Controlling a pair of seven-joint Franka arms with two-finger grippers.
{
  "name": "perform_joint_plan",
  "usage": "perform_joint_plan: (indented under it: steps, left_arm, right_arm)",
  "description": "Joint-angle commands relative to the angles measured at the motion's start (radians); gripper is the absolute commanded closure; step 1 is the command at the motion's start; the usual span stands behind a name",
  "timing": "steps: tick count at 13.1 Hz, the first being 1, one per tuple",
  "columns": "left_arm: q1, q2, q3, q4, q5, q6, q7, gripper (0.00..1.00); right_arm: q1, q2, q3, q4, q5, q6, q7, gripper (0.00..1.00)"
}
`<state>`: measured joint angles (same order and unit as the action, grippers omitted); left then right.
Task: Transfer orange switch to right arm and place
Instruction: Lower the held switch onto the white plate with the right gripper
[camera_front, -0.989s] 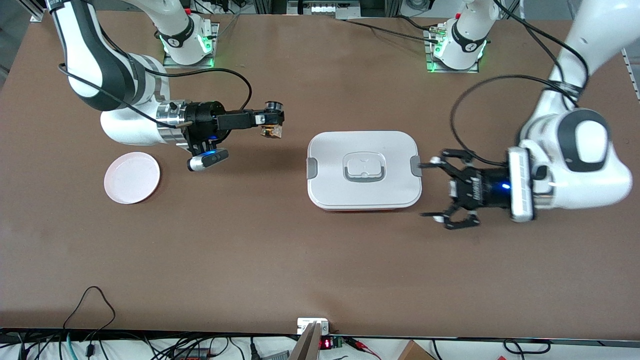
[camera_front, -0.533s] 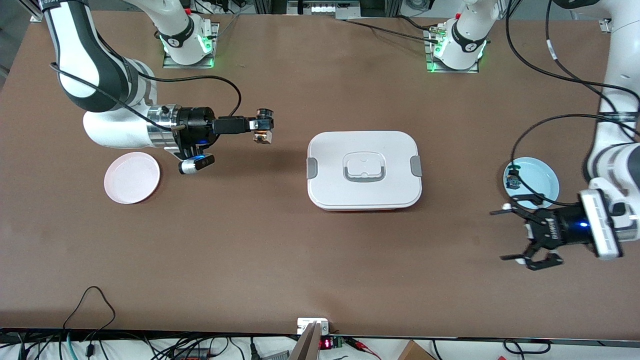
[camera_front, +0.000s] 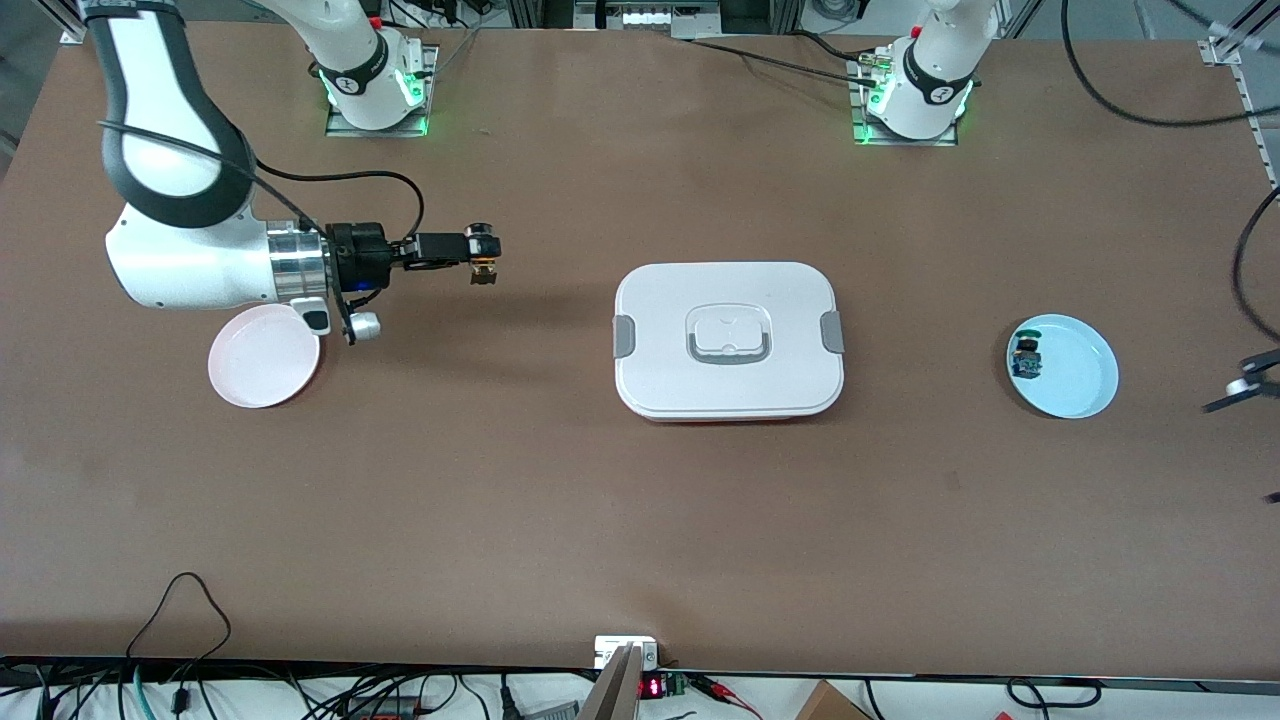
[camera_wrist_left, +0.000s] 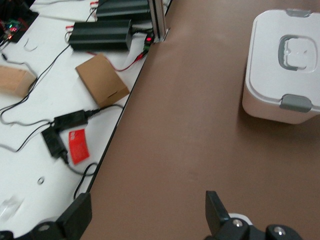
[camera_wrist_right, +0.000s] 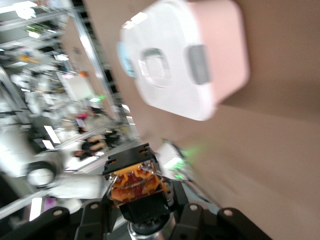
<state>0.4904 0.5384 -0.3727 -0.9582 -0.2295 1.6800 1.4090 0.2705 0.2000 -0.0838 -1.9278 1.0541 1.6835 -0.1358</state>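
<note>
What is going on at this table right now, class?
The right gripper is shut on the orange switch, holding it in the air over bare table between the pink plate and the white lidded box. The left gripper, open and empty, sits at the left arm's end of the table. A second switch lies on the blue plate there.

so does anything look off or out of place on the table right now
Nothing stands out. The white lidded box sits square, the small green-capped blue switch lies in the light blue plate, the pink plate is bare, and the right gripper holds the orange switch.
</note>
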Motion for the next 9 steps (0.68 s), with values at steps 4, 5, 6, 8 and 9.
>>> perform_joint_plan:
  steps: [4, 5, 6, 8, 9]
  left_arm:
    - [-0.012, -0.300, -0.005, -0.050, 0.203, -0.254, -0.699, 0.00]
    - [-0.010, -0.339, -0.005, -0.077, 0.205, -0.307, -0.823, 0.00]
    - [-0.010, -0.388, -0.006, -0.133, 0.205, -0.312, -0.919, 0.00]
    - [-0.010, -0.521, -0.018, -0.316, 0.211, -0.290, -1.074, 0.00]
    - [-0.007, -0.590, -0.056, -0.435, 0.246, -0.225, -1.093, 0.00]
  right_arm:
    - [-0.010, -0.013, 0.002, -0.011, -0.478, -0.004, -0.168, 1.00]
    - [-0.020, -0.013, 0.004, -0.011, -0.559, -0.001, -0.215, 1.00]
    - [-0.030, -0.013, 0.002, -0.011, -0.653, 0.002, -0.264, 1.00]
    - [-0.036, -0.017, 0.004, -0.011, -0.867, 0.039, -0.365, 1.00]
    - [-0.037, -0.022, 0.004, -0.011, -0.963, 0.062, -0.424, 1.00]
